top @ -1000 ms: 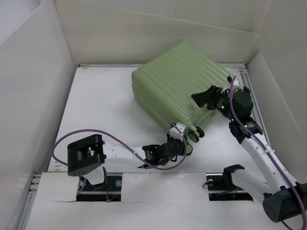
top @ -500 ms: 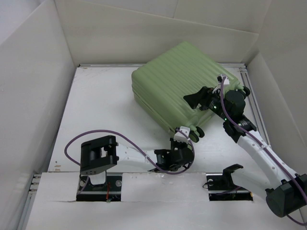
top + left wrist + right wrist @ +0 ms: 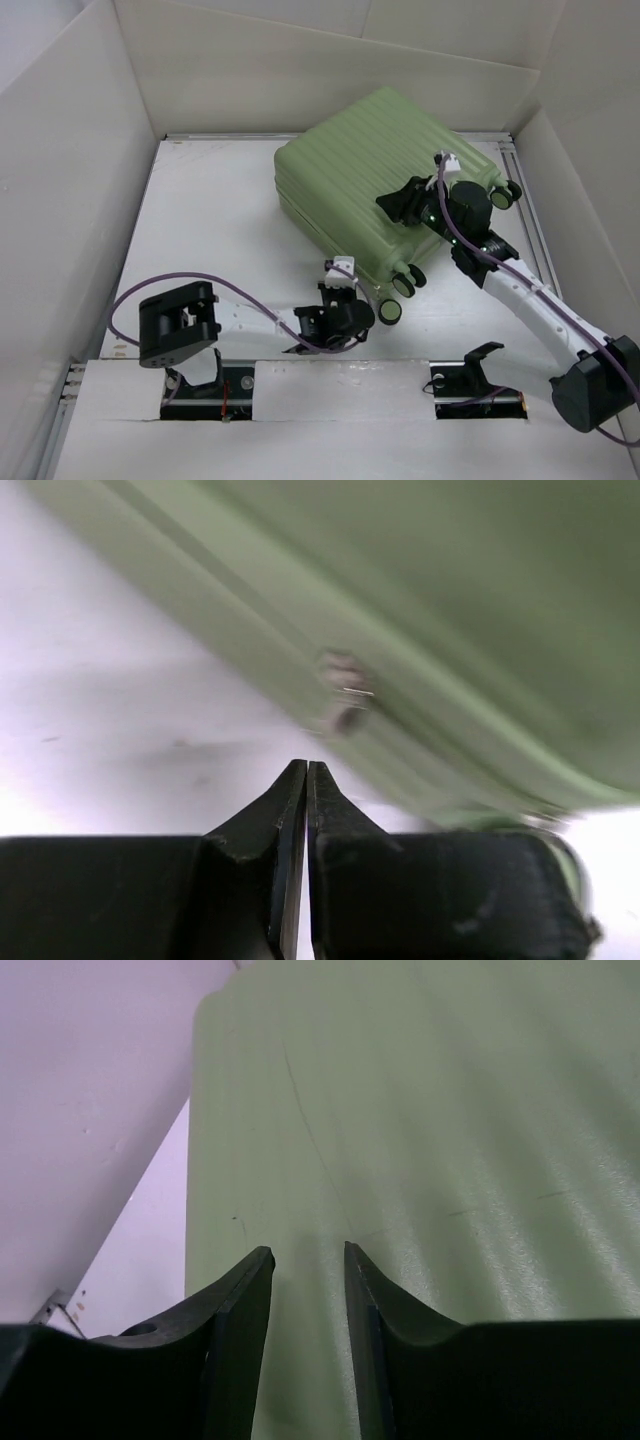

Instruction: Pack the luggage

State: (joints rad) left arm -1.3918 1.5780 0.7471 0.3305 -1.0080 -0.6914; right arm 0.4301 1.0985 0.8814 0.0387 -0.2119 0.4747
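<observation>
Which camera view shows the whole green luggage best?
The top external view: the luggage appears nearly whole there, closed. The left wrist view shows only a blurred stretch of its side seam; the right wrist view shows only its ribbed shell.

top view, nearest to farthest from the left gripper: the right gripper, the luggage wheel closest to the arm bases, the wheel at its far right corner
1. Wheel closest to the bases, just right of the left gripper.
2. Right gripper, farther back over the luggage.
3. Far right corner wheel, back right.
</observation>
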